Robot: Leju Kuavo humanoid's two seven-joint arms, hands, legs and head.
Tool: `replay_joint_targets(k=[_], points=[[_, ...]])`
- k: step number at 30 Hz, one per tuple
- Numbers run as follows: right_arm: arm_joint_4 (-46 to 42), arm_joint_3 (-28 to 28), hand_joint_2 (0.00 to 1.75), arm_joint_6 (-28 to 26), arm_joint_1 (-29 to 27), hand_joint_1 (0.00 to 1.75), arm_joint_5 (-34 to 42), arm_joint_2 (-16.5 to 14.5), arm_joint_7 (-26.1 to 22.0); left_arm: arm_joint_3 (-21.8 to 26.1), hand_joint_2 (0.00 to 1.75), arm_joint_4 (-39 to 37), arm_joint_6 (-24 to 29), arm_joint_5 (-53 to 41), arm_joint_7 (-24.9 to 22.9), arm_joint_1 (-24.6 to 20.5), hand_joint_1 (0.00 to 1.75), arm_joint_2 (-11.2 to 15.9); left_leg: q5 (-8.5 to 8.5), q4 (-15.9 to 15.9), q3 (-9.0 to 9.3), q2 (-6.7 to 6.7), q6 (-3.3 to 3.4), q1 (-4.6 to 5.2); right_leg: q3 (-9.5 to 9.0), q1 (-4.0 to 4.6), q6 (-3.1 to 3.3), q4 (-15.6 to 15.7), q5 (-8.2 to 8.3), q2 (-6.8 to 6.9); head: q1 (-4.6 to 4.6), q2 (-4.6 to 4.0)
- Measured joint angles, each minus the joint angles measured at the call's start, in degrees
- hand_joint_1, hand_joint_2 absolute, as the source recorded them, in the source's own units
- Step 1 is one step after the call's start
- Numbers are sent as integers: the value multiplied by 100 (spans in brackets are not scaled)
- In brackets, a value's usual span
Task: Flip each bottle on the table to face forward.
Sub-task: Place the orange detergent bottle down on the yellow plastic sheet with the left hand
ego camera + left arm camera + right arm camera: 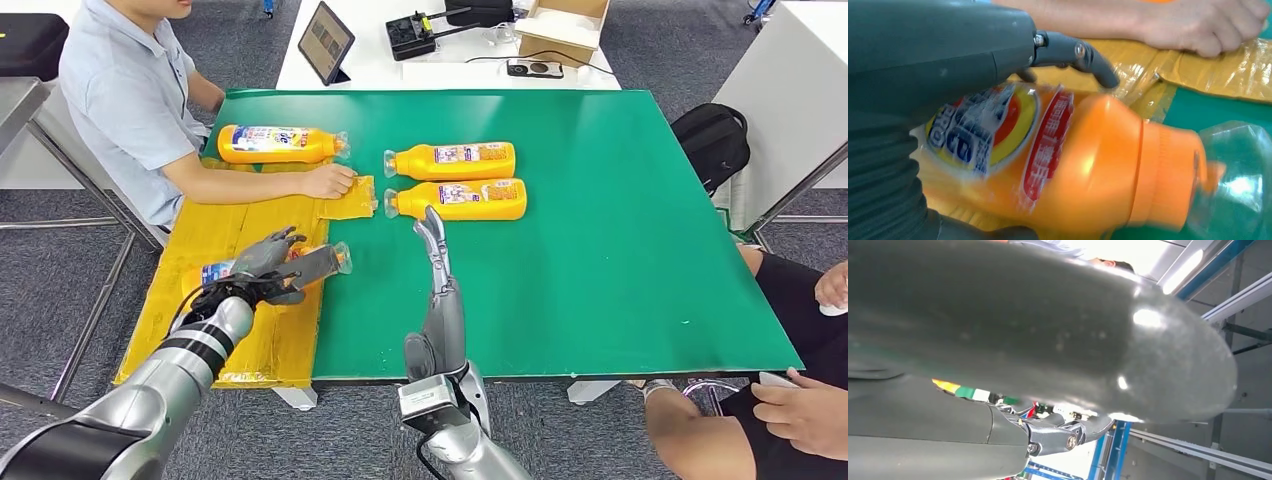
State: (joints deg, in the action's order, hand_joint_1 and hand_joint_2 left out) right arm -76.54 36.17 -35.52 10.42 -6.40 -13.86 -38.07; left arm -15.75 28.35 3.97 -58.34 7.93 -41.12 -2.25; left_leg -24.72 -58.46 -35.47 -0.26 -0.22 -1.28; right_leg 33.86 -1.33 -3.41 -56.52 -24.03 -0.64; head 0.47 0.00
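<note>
Nearby, a seated person's hand (328, 181) rests on yellow cardboard (230, 240) covering the green table's (600, 220) left side, beside a far bottle (280, 144). Two more bottles (455, 179) lie side by side mid-table. The left hand (268, 264) grips a lying bottle (1073, 160) on the cardboard. The right hand (436, 262) hangs over the table with fingers extended, holding nothing.

I see a green table (600, 250). Yellow cardboard sheet (225, 240) covers its left edge, with one orange bottle (280, 144) at the far left corner. Two orange bottles (455, 160) (460, 199) lie side by side mid-table.
</note>
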Motion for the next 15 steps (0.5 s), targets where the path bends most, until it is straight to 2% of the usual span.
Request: replay_joint_targets(k=[7, 12, 15], points=[[13, 2, 0, 22, -5, 0, 65, 0, 0, 33, 175, 11, -249, 151, 361, 108, 0, 45, 0, 1, 6, -5, 0, 0, -13, -1, 1, 0, -2, 3, -1, 0], [13, 4, 0, 72, -6, 0, 79, 0, 0, 389, 175, 191, -759, 1205, 858, 182, 0, 51, 1, 1, 23, -10, 0, 1, -32, -2, 1, 1, -2, 8, -1, 0], [13, 26, 0, 79, -6, 0, 95, 0, 0, 712, 175, 508, -1003, 1999, 1251, 384, 0, 16, 2, 1, 29, -6, 1, 1, -33, -1, 1, 1, -1, 7, -1, 0]])
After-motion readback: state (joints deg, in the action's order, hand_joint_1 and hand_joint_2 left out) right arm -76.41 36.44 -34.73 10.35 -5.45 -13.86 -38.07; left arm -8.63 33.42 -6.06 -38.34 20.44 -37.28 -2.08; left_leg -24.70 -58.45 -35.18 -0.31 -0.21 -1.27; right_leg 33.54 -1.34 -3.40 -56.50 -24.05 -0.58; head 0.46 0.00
